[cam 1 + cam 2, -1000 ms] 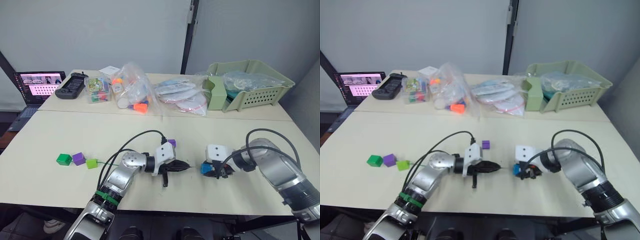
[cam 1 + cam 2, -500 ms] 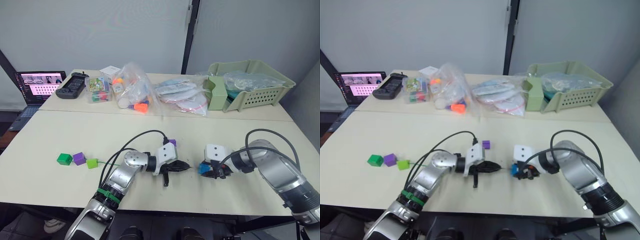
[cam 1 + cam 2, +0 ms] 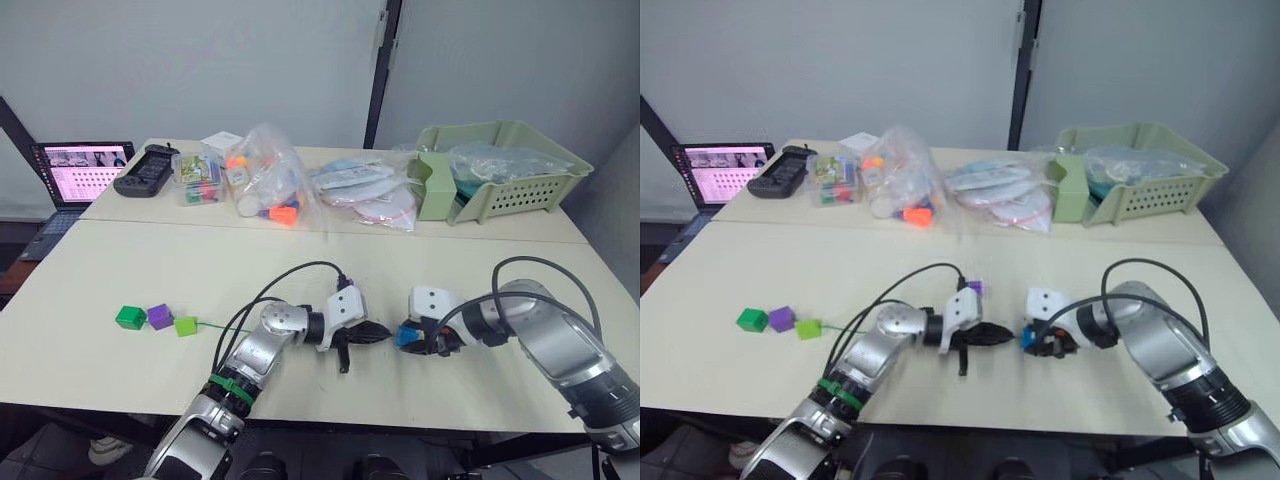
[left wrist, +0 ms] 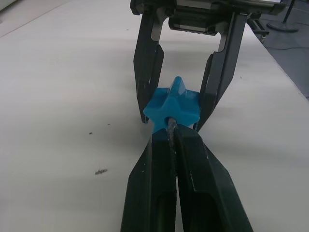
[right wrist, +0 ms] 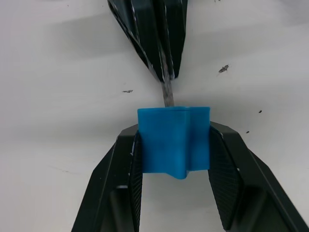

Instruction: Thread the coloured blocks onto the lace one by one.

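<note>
My right gripper (image 5: 174,133) is shut on a blue block (image 5: 174,140), held just above the table. My left gripper (image 4: 170,137) is shut on the lace's grey tip (image 5: 167,94), which pokes into the hole in the blue block (image 4: 174,106). The two grippers meet tip to tip near the table's front middle (image 3: 390,336). The thin green lace (image 3: 205,324) trails left to a lime green block (image 3: 185,326), with a purple block (image 3: 159,316) and a dark green block (image 3: 128,317) beside it. Another purple block (image 3: 974,287) lies just behind my left wrist.
A laptop (image 3: 85,170) and a black controller (image 3: 145,167) sit at the back left. Clear bags of toys (image 3: 265,185) and flat packets (image 3: 365,195) line the back. A green basket (image 3: 500,170) stands at the back right. Black cables (image 3: 290,275) arc over both arms.
My left gripper has moved right with the lace tip until it meets the blue block. My right gripper has edged left with the block.
</note>
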Robot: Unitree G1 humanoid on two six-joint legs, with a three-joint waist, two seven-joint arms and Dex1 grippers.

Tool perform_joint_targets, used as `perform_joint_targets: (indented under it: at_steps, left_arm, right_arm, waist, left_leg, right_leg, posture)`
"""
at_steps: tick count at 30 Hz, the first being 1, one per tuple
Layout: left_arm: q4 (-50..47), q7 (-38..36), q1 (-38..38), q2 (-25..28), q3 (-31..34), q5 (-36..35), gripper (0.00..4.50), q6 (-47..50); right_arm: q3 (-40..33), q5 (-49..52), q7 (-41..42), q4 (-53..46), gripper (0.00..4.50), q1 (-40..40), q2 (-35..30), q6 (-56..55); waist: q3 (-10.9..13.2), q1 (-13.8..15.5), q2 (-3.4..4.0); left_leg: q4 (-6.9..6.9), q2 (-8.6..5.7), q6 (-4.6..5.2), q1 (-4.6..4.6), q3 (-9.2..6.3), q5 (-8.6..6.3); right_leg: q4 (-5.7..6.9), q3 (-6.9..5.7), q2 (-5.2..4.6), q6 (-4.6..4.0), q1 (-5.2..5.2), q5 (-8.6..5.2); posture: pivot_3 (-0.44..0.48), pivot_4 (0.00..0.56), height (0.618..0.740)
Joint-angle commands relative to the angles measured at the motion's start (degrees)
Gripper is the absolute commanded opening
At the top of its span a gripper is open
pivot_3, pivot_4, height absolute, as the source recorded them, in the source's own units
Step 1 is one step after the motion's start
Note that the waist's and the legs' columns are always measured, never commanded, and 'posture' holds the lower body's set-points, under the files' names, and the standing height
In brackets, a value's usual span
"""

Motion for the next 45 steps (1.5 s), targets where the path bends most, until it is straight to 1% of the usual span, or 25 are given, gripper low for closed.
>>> perform_joint_targets:
  at_steps: [1,8,11,12,14,18,19,24,30,33,40,41,45]
  left_arm:
    - [-0.6,0.4,-1.7,-1.8,-0.9,0.2,0.00,0.0]
    - [-0.7,0.0,-1.3,-1.7,-1.2,0.6,0.00,1.1]
    - [-1.1,0.2,-1.4,-1.3,0.2,-0.1,0.96,0.7]
    - [-1.3,0.0,-1.4,-0.8,0.4,0.0,1.39,0.8]
    - [-1.9,-0.6,-1.4,0.4,0.7,0.2,1.97,1.3]
    - [-3.0,-3.6,-0.6,5.3,0.0,1.8,3.27,-0.7]
    - [-2.8,-4.4,-0.5,6.4,-0.3,2.1,3.29,-1.3]
    - [-2.7,-6.6,-0.2,9.2,-1.3,2.4,3.29,-2.2]
    - [-2.5,-7.5,-0.8,9.1,-1.3,2.2,3.29,-2.4]
    - [-0.2,-6.7,-2.3,8.0,-1.4,3.0,2.47,-3.3]
    - [3.7,-6.3,-4.0,5.8,-1.9,4.1,0.20,-4.8]
    - [3.9,-6.6,-4.1,5.7,-2.0,4.1,0.00,-4.9]
    - [4.1,-7.9,-3.8,5.8,-2.3,4.1,0.00,-5.3]
  right_arm:
    - [-1.7,1.8,-0.6,-2.7,1.35,0.4,0.4,0.3]
    - [-1.2,1.4,-1.4,-2.8,1.35,1.2,1.2,0.2]
    - [-0.4,0.6,-1.5,-1.8,1.35,1.7,1.4,-0.9]
    - [-0.3,0.5,-1.6,-1.5,1.35,1.8,1.6,-0.9]
    - [-0.2,0.4,-1.6,-1.0,1.35,1.8,1.8,-1.2]
    - [0.4,0.0,-1.3,0.1,1.35,1.8,2.0,-2.0]
    - [0.5,0.0,-1.3,0.3,1.35,1.8,2.0,-2.1]
    - [1.2,-0.3,-1.3,0.7,1.35,1.6,2.2,-2.6]
    - [1.5,-0.5,-1.3,0.7,1.35,1.3,2.3,-2.6]
    - [1.4,-0.4,-1.4,0.4,1.35,1.5,2.1,-2.3]
    - [1.1,0.0,-1.7,-0.9,1.35,1.9,1.9,-1.0]
    - [1.0,0.0,-1.7,-1.0,1.35,1.9,1.9,-0.9]
    - [0.9,0.2,-1.8,-1.4,1.35,2.0,1.7,-0.4]
  waist:
    - [0.0,0.0,0.00]
    - [0.0,0.0,0.00]
    - [0.0,0.0,0.00]
    - [0.0,0.0,0.00]
    - [0.0,0.0,0.00]
    - [0.0,-0.1,0.00]
    - [0.0,-0.1,0.00]
    - [0.0,-0.1,0.00]
    - [0.0,0.0,0.00]
    - [0.0,0.0,0.00]
    - [0.0,0.0,0.00]
    - [0.0,0.0,0.00]
    - [0.0,0.0,0.00]
  left_leg:
    - [0.00,0.00,0.00,0.00,0.00,0.00]
    - [-0.01,0.00,0.00,0.01,-0.01,0.00]
    - [-0.01,0.00,0.00,0.01,-0.02,0.00]
    - [-0.01,0.00,0.00,0.00,-0.02,0.00]
    - [-0.01,0.00,0.00,0.01,-0.02,0.00]
    - [-0.01,0.00,0.00,0.01,-0.02,0.00]
    - [-0.01,0.01,0.00,0.01,-0.02,0.00]
    - [-0.01,0.01,0.00,0.03,-0.02,0.00]
    - [0.02,0.01,0.00,0.03,-0.01,0.00]
    - [0.01,0.02,0.00,0.03,-0.01,0.00]
    - [0.01,0.01,0.00,0.02,-0.01,0.00]
    - [0.01,0.01,0.00,0.02,-0.02,0.00]
    - [0.01,0.01,0.00,0.01,-0.02,0.00]
  right_leg:
    - [0.00,0.00,0.00,0.00,0.00,0.00]
    - [0.01,0.00,0.01,0.00,-0.01,0.00]
    - [0.01,0.00,0.01,0.00,-0.01,0.00]
    - [0.00,0.00,0.01,0.00,0.00,0.00]
    - [0.01,0.00,0.01,0.00,0.00,0.00]
    - [0.02,0.00,0.01,0.00,-0.01,0.00]
    - [0.02,0.00,0.01,0.00,-0.01,0.00]
    - [0.02,-0.01,0.01,0.00,0.00,0.00]
    - [0.02,-0.01,0.01,0.00,0.02,0.00]
    - [0.03,-0.01,0.02,0.00,0.01,0.00]
    - [0.03,-0.01,0.02,0.00,0.01,0.00]
    - [0.04,-0.01,0.02,0.00,0.00,0.00]
    - [0.03,-0.01,0.02,0.00,0.00,0.00]
  posture:
    - [0.000,0.150,0.732]
    - [0.000,0.150,0.732]
    - [0.000,0.150,0.732]
    - [0.000,0.150,0.732]
    - [0.000,0.150,0.732]
    - [0.000,0.150,0.732]
    - [0.000,0.150,0.732]
    - [0.000,0.150,0.732]
    - [0.000,0.150,0.732]
    - [0.000,0.150,0.732]
    - [0.000,0.150,0.732]
    - [0.000,0.150,0.732]
    - [0.000,0.150,0.732]
